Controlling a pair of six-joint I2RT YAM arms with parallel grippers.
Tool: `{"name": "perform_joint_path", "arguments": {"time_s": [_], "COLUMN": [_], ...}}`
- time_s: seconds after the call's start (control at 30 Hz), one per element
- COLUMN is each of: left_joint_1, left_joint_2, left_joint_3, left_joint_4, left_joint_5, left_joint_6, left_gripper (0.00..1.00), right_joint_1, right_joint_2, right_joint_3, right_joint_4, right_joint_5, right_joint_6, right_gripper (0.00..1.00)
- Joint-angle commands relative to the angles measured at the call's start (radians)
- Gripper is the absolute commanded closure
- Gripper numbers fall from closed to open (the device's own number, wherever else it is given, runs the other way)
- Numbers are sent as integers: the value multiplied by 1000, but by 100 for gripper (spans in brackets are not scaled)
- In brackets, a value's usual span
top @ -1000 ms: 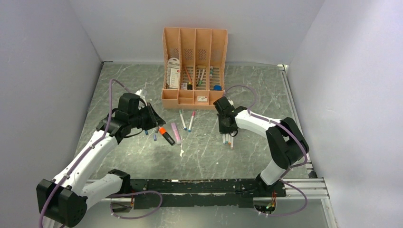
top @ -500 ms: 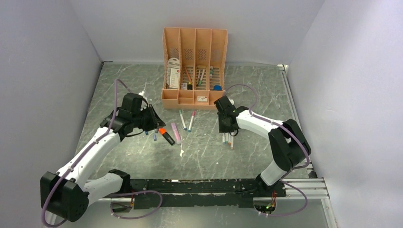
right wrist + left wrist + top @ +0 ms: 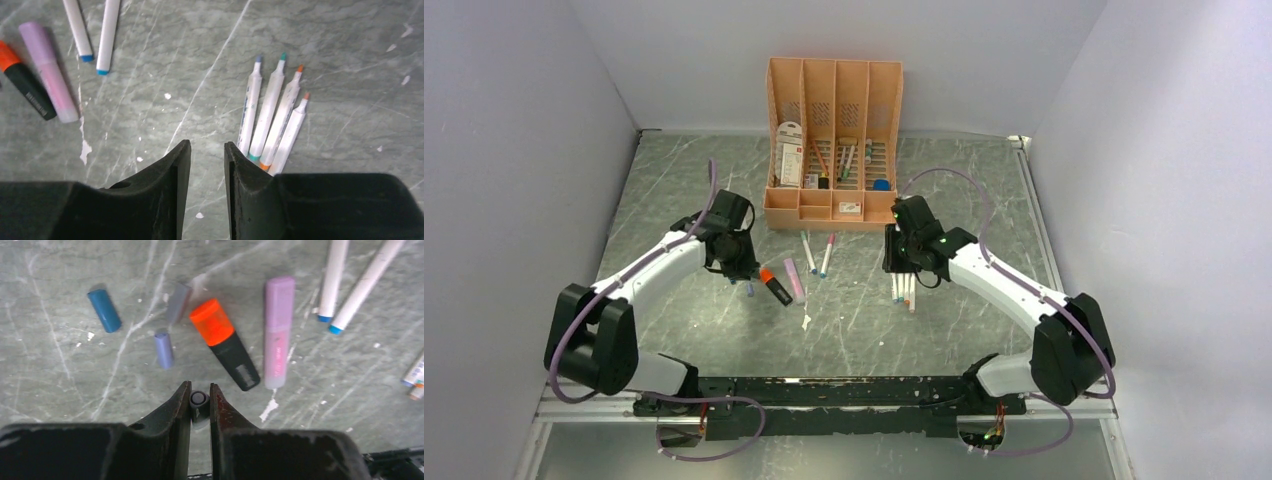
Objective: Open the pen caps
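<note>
My left gripper [image 3: 200, 386] [image 3: 742, 270] is shut on a small grey pen cap [image 3: 199, 399], seen end-on between the fingertips just above the table. Ahead of it lie three loose pen caps: a blue one [image 3: 104, 310], a grey one [image 3: 178, 302] and a lavender one [image 3: 163, 349]. Beside them rest a black highlighter with an orange cap [image 3: 212, 321] and a lilac highlighter [image 3: 278, 332]. My right gripper [image 3: 206, 145] [image 3: 902, 268] hangs open and empty, just left of several uncapped white markers [image 3: 270, 115] lying side by side.
Two capped white markers [image 3: 92, 35] lie between the highlighters and the peach desk organizer [image 3: 834, 150], which stands at the back centre with pens and small items inside. Grey walls close in the left, right and back sides.
The right jaws have opened and the right arm's elbow has swung outward. The left arm has folded in, lowering its gripper, still shut on the cap.
</note>
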Motion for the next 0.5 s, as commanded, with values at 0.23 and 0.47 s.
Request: {"name": "perform_joint_path", "arguments": {"time_s": [0.23, 0.47], "left_joint_1": [48, 56], "left_joint_2": [104, 145], "left_joint_3": [32, 11], "left_joint_4": [-69, -56], "left_joint_5": [-169, -133], "left_joint_6": [57, 43], "left_gripper": [85, 83], "right_joint_1": [4, 5], "right_joint_2": [-46, -32], "right_joint_3": [-77, -71], "right_joint_4": [36, 41], "right_joint_5": [-139, -159], "right_joint_6": [-17, -32], "right_gripper": [68, 68]}}
